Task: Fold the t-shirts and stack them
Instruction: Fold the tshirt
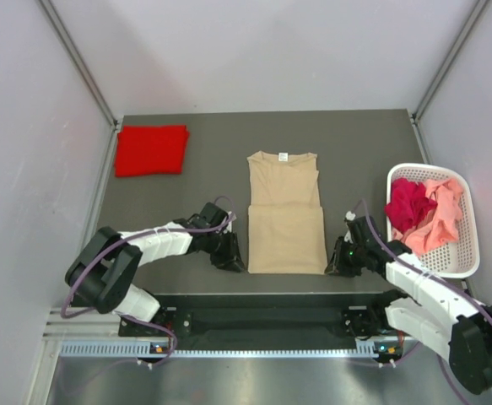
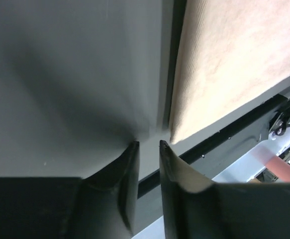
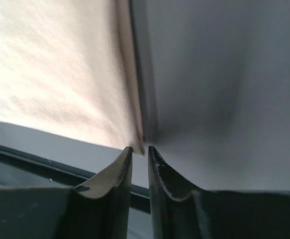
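Note:
A tan t-shirt (image 1: 285,215) lies flat in the middle of the table, sleeves folded in, a crease across its middle. My left gripper (image 1: 231,258) is low at its near-left corner. In the left wrist view the gripper (image 2: 148,144) is open by a narrow gap with nothing in it, and the tan cloth (image 2: 224,64) has its corner just right of the tips. My right gripper (image 1: 338,262) is at the near-right corner. It is narrowly open (image 3: 140,148), and the corner of the tan cloth (image 3: 50,74) reaches between the tips. A folded red t-shirt (image 1: 151,149) lies at the far left.
A white slotted basket (image 1: 462,263) stands at the right edge with pink (image 1: 444,211) and dark red (image 1: 408,205) shirts heaped in it. The table's near edge and a black rail (image 1: 271,297) run just on the near side of both grippers. Walls enclose the table.

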Robot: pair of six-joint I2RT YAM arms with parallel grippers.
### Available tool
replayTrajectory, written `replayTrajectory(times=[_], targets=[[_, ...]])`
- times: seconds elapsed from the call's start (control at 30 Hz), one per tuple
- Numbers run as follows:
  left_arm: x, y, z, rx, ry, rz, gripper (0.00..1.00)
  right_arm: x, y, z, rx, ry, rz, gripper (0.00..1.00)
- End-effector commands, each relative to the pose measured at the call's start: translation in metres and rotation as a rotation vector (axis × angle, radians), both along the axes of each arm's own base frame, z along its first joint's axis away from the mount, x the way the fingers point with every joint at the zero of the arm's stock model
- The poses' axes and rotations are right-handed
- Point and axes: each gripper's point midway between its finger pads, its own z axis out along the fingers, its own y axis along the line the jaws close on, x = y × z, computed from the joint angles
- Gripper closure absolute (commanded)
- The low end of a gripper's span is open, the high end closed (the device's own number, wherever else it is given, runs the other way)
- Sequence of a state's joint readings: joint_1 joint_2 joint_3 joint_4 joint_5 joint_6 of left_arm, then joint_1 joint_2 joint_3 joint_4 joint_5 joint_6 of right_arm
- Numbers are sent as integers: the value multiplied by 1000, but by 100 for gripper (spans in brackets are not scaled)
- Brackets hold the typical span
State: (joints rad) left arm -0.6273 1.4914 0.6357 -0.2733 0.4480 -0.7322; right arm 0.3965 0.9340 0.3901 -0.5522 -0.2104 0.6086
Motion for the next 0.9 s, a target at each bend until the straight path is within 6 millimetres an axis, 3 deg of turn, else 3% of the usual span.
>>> replayTrajectory(times=[0.0, 0.1, 0.27, 0.6, 0.87], targets=[[-7, 7, 0, 16, -5, 27, 70, -17, -8, -5, -35, 46, -32, 78], [-6, 3, 9, -25, -25, 34, 63, -17, -8, -3, -33, 38, -41, 76], [-6, -13, 17, -138, -23, 52, 62, -14, -10, -5, -44, 32, -54, 73], [-3, -25, 17, -214, -46, 92, 62, -8, 5, -9, 43, -2, -51, 70], [-5, -21, 3, -165, -19, 107, 65, -10, 4, -15, 35, 20, -51, 71]])
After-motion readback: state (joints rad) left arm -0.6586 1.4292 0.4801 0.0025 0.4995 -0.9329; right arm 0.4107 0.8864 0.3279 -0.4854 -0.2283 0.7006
